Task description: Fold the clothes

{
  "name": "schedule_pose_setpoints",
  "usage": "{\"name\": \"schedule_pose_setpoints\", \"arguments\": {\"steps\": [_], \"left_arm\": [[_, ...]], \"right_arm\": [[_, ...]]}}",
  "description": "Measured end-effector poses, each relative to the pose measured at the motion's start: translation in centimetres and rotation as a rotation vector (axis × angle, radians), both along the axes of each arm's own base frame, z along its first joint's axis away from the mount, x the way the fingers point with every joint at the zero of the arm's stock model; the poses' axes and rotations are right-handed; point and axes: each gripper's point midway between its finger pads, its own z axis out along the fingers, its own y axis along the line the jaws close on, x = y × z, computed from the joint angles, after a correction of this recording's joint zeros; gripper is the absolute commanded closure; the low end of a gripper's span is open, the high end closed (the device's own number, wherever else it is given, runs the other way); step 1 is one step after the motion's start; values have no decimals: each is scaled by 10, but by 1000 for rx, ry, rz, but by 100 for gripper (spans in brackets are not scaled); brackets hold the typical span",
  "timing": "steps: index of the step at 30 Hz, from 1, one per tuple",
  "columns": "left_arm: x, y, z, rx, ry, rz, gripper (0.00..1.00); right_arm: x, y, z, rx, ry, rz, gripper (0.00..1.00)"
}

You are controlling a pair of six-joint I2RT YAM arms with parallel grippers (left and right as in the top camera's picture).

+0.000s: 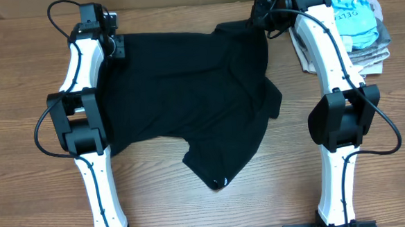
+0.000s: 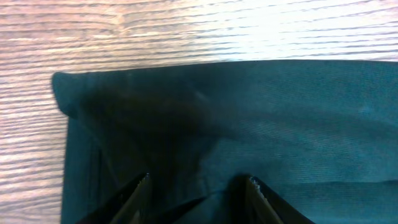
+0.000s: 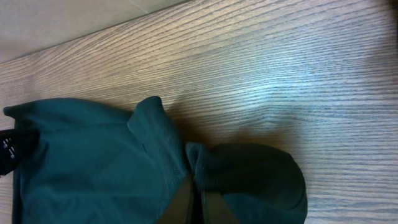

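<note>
Where the right gripper (image 3: pixel 198 202) meets the cloth, its two fingers are pressed tight together on a pinch of the black garment (image 3: pixel 93 162), and the fabric bunches into a rounded fold just to the right of them. From overhead, this grip sits at the garment's far right corner, close to the table's back edge. The left gripper (image 2: pixel 198 186) is another matter. Its fingers (image 2: pixel 138 190) stand clearly apart, low over the garment's far left edge, with a shallow ridge of cloth between them; whether they have any hold on it I cannot tell. A hemmed corner of the garment lies flat on the wood just beyond the left fingers.

Between the two arms the garment is spread across the middle of the wooden table (image 1: pixel 27 206). It is fairly flat along the back, rumpled on the right side, and narrows to a point at the front — a small white mark (image 1: pixel 225 182) shows near that tip. At the table's far right, on the outer side of the right arm, a light-blue printed shirt (image 1: pixel 350 8) lies on top of a stack of grey and beige folded garments (image 1: pixel 376 56).
</note>
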Motion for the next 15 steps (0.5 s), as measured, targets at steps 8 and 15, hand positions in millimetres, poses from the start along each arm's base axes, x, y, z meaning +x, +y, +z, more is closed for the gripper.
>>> {"name": "schedule_pose_setpoints", "arguments": {"steps": [8,15], "left_arm": [[-7,7,-4,14,31,13,79],[-7,2,-4,-7,29,-8,96]], "right_arm": [[0,0,0,-3,-3,6,96],[0,0,0,-4,-3,6,96]]}}
